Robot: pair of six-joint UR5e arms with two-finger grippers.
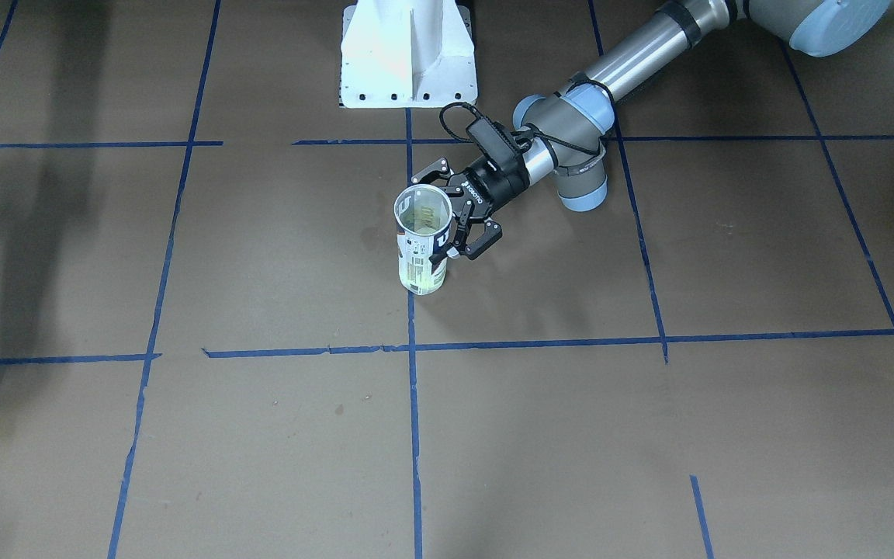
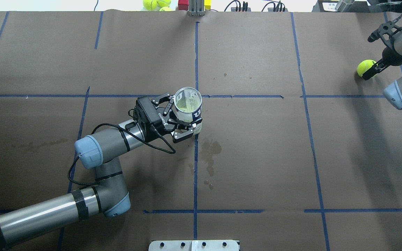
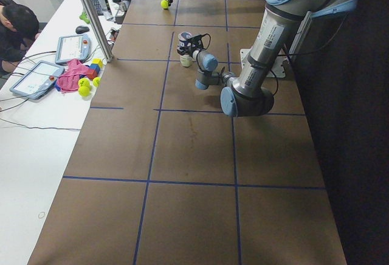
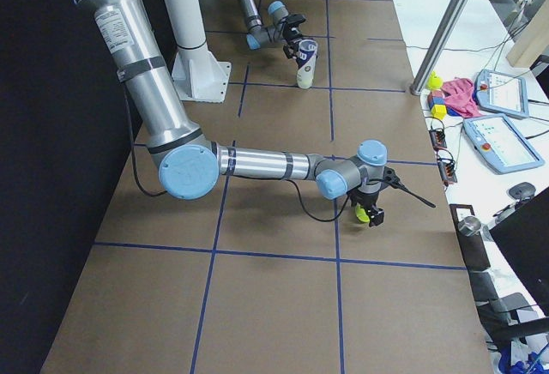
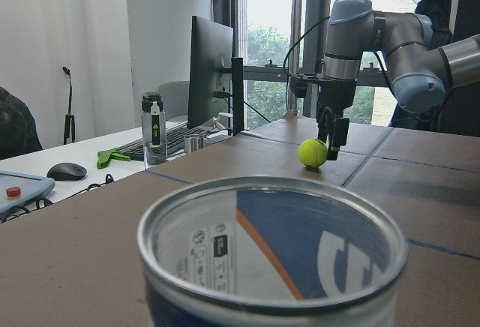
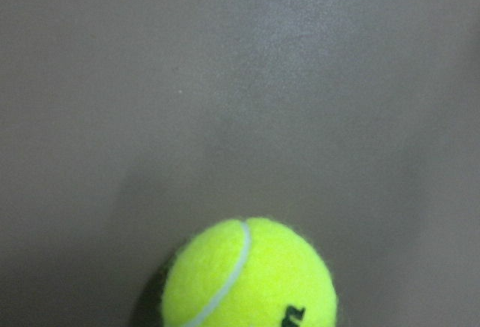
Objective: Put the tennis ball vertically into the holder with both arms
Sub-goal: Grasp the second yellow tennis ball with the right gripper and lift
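The holder (image 2: pixel 188 101), a clear tube with a white and navy label, stands upright at the table's middle, open mouth up. It also shows in the front view (image 1: pixel 422 233) and fills the bottom of the left wrist view (image 5: pixel 277 252). My left gripper (image 2: pixel 181 116) comes in level from the side and is shut on its body. The yellow-green tennis ball (image 2: pixel 365 67) is far to the right, low at the table surface. My right gripper (image 2: pixel 373 69) points down right at the ball (image 5: pixel 311 153). I cannot tell whether its fingers (image 5: pixel 339 136) clamp it. The right wrist view shows only the ball (image 6: pixel 251 278).
The white pedestal base (image 1: pixel 408 54) stands on the robot's side of the table. Spare tennis balls (image 2: pixel 155 4) and coloured blocks lie beyond the far edge. A metal post (image 3: pixel 91 16), tablets and a seated person (image 3: pixel 15 28) are beside the table.
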